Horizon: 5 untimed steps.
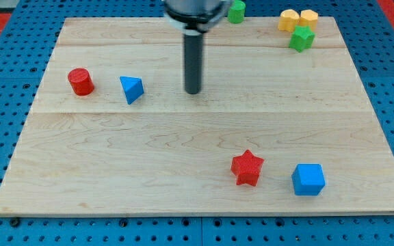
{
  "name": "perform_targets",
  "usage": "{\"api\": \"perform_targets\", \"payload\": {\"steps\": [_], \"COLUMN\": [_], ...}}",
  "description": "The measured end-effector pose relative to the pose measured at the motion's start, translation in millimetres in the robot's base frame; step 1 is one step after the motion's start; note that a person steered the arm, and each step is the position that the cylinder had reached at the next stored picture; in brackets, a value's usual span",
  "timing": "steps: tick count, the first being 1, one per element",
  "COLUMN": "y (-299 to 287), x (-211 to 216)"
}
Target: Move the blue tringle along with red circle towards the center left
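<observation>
The blue triangle [132, 89] lies on the wooden board [183, 150] at the centre left. The red circle [81, 81] stands to its left, a short gap apart. My tip [193, 91] rests on the board to the right of the blue triangle, well clear of it and touching no block.
A red star [247, 167] and a blue cube [308, 179] sit at the lower right. A green block [236, 11] is at the top edge. Two yellow blocks [297, 19] and a green block [301, 38] cluster at the top right.
</observation>
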<state>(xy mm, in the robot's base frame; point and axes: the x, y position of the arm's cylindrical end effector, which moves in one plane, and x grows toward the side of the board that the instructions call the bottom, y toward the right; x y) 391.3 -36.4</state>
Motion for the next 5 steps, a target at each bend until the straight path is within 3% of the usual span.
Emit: {"api": "perform_targets", "payload": {"steps": [4,5], "y": [-120,-120], "x": [5,5]}}
